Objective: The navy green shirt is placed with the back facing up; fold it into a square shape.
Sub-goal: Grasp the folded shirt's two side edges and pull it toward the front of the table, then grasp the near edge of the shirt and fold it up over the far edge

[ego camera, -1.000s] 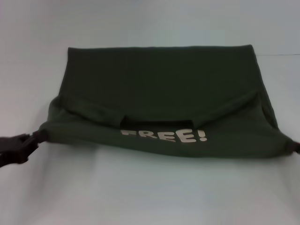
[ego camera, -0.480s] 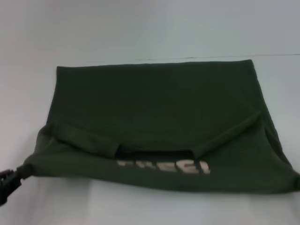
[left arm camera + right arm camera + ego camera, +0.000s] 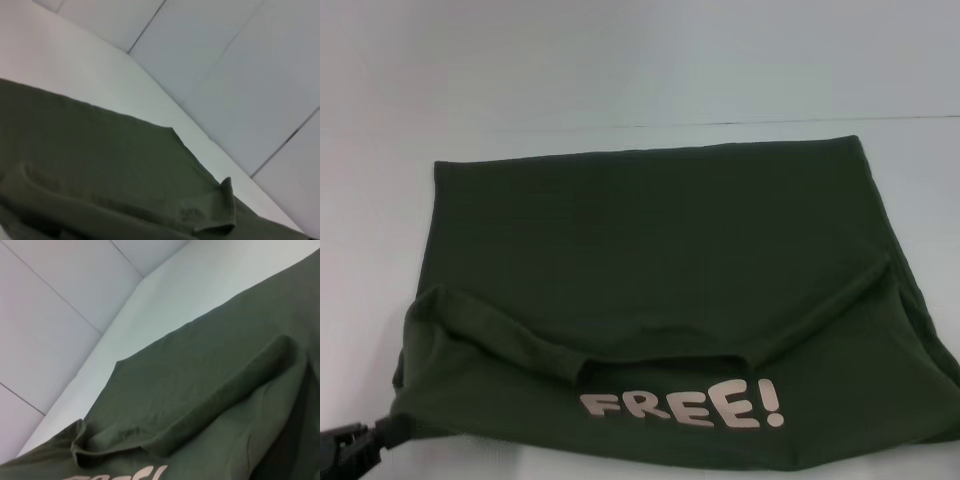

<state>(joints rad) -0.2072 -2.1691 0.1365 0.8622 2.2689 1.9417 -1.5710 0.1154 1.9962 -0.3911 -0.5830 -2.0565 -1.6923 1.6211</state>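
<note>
A dark olive-green T-shirt printed "FREE!" lies partly folded on the pale table. At seven o'clock, the left gripper is clamped on its corner. The right gripper is out of sight.

The navy green shirt lies spread on the counter, dark olive, sleeves folded inward. Its near portion shows pale "FREE!" lettering below the curved neckline.

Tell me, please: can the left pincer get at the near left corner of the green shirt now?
Probably yes: the left pincer sits right at that corner of the green shirt, apparently gripping it, with nothing between them.
</note>
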